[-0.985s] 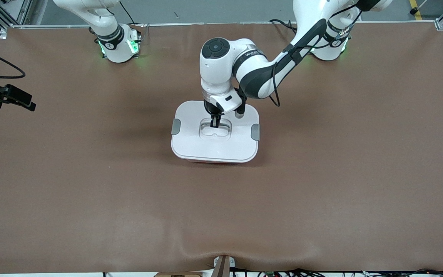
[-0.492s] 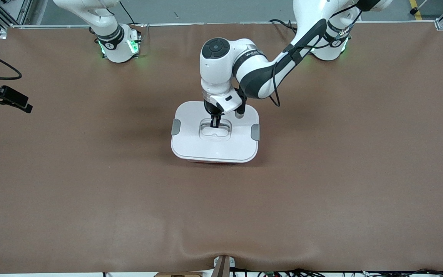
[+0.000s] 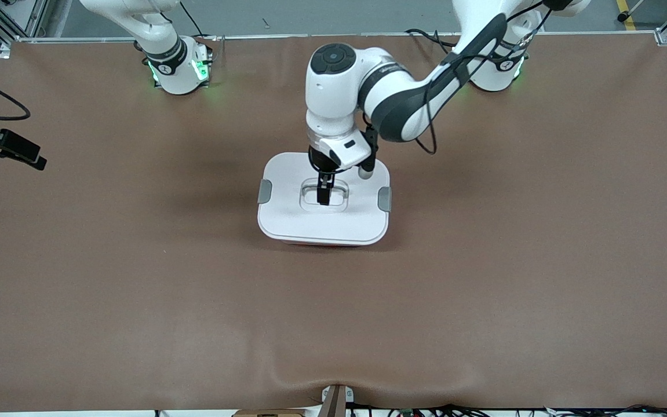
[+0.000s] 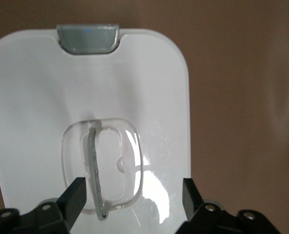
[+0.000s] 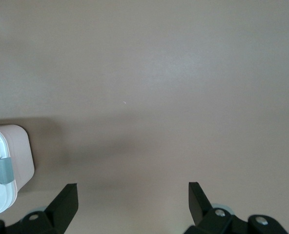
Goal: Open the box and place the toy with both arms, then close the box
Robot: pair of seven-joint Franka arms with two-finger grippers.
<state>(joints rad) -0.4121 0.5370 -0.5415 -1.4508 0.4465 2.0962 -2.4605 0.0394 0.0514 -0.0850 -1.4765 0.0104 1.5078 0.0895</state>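
Note:
The box (image 3: 295,217) sits shut at the table's middle, its white lid on a red-pink base, with a grey clip (image 3: 264,191) at each end. My left gripper (image 3: 323,196) hangs just over the lid's recessed clear handle (image 4: 93,168). It is open, its fingers (image 4: 76,193) standing wide to either side of the handle, which lies close to one finger, and nothing is held. My right gripper (image 3: 35,162) waits open over bare table toward the right arm's end, its fingertips (image 5: 66,195) wide apart; one corner of the box (image 5: 8,165) shows in its wrist view. The toy is out of view.
Brown mat (image 3: 484,289) covers the whole table. The two arm bases (image 3: 179,69) stand at the table's edge farthest from the front camera. A small bracket (image 3: 336,399) sits at the edge nearest to it.
My left gripper has opened and let go of the lid's handle, and its wrist has lifted slightly. The box has not moved. The right gripper has drifted a little toward its end of the table.

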